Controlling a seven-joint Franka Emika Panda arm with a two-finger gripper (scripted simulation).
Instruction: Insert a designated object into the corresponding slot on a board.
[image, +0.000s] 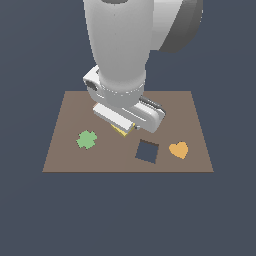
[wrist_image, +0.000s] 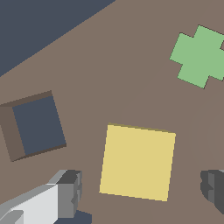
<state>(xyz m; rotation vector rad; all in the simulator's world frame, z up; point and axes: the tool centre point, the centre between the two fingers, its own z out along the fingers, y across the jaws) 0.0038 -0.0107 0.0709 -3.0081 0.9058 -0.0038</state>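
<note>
The designated object, a flat yellow square block (wrist_image: 138, 162), lies on the brown board (wrist_image: 131, 65). My gripper (wrist_image: 141, 187) is open and straddles the block, one finger (wrist_image: 70, 192) on each side with a gap to the block's edges. In the exterior view only a corner of the block (image: 122, 131) peeks out under the white hand (image: 131, 116). The slot (image: 147, 151), a dark navy square cut-out, lies a short way toward the exterior view's right and front of the block; it also shows in the wrist view (wrist_image: 38, 127).
A green clover (image: 86, 139) sits on the board (image: 75, 107) toward the exterior view's left and shows in the wrist view (wrist_image: 199, 56). An orange heart (image: 178, 149) lies just beyond the slot on the exterior view's right. Dark floor surrounds the board.
</note>
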